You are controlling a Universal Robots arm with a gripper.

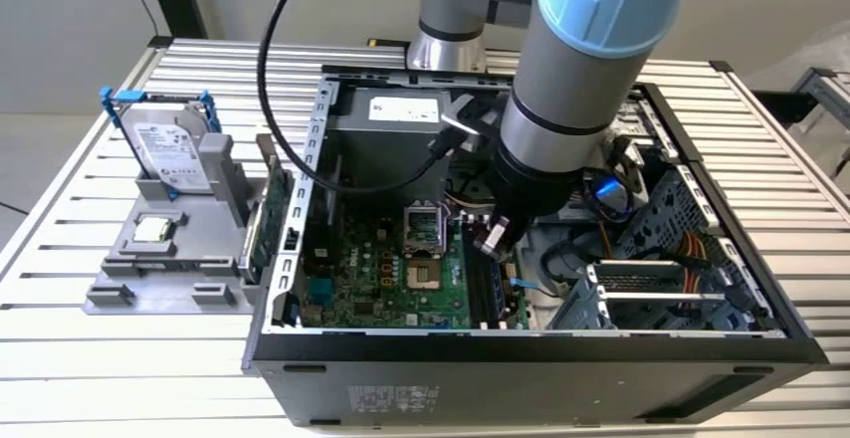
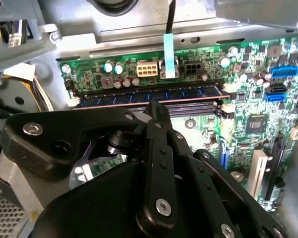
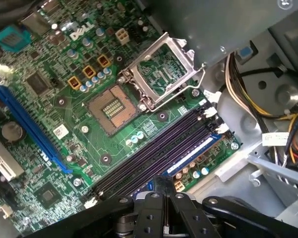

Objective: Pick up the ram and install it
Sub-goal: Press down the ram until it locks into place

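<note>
Gripper [image 2: 156,111] fingertips masking the middle of the ram [image 2: 188,92] in the second wrist view; grip state unreadable. Arm [image 1: 584,70] cut off at the exterior view's upper edge, hiding the motherboard's [image 1: 385,279] far corner.

Arm upright, tool [image 1: 493,238] downward, fingers pressed together.

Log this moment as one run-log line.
arm: inside case | pincer: above slots | ram: lying in outermost slot | drive: on stand
</note>
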